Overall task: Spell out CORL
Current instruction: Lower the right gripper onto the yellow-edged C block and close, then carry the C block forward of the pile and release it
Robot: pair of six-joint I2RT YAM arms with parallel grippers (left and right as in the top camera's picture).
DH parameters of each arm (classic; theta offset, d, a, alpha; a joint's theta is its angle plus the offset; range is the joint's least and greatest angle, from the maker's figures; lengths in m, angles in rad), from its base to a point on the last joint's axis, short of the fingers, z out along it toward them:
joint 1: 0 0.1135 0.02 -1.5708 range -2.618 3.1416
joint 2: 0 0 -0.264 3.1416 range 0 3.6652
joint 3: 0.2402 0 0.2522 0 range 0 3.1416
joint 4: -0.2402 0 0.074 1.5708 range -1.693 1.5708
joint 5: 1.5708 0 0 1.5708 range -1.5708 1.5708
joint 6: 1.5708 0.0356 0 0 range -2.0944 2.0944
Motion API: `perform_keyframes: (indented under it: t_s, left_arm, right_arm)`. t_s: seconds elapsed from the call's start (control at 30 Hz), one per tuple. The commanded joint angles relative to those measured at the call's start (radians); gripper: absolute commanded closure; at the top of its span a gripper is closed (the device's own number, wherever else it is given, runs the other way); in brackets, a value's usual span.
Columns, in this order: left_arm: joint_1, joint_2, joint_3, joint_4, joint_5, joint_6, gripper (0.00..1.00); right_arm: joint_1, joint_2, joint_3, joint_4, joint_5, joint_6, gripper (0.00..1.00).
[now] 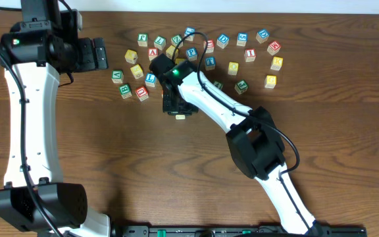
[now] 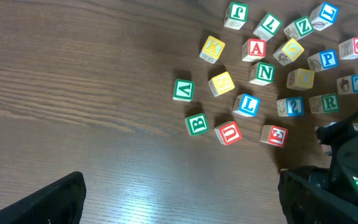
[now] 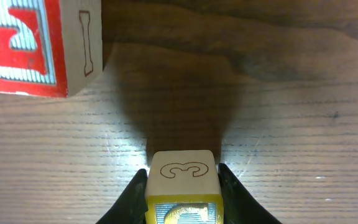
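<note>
Holding yellow cube (image 3: pixel 182 169) clamped in right gripper (image 3: pixel 182 186), low at mid-table (image 1: pixel 77 164) toward the far edge. Left gripper (image 1: pixel 101 54) spread, empty. Risk: red cube (image 3: pixel 23 43) close by; a low slide could knock it or twist the grasp.

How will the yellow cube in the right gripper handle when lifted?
Probably rigid: yellow cube looks wooden, so the right gripper won't crush it. Flat faces against both fingers suggest no rolling. Small, so likely light; smooth sides might slip.

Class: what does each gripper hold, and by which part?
The right gripper clamps a yellow-faced cube by two opposite side faces. The left gripper is open, holding nothing.
</note>
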Motion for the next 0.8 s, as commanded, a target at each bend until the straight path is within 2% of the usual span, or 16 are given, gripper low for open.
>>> perform_keyframes:
  t_s: [0.0,0.5,0.67,0.73,0.77]
  left_arm:
    - [-0.003,0.002,0.026,-0.003,0.005,0.006,0.02]
    - [-0.003,0.002,0.026,-0.003,0.005,0.006,0.02]
    - [-0.003,0.002,0.026,-0.003,0.005,0.006,0.02]
    - [-0.003,0.002,0.026,-0.003,0.005,0.006,0.02]
    - [-0.003,0.002,0.026,-0.003,0.005,0.006,0.02]
  right_arm:
    - [0.017,-0.006,-0.024,0.011,0.009,0.056,0.84]
    - [0.038,-0.006,-0.024,-0.047,0.003,0.076,0.83]
    - [0.043,-0.006,-0.024,-0.046,-0.005,0.079,0.73]
    - [0.044,-0.006,-0.024,-0.045,-0.007,0.081,0.61]
    - [0.044,-0.006,-0.024,-0.045,-0.007,0.083,0.59]
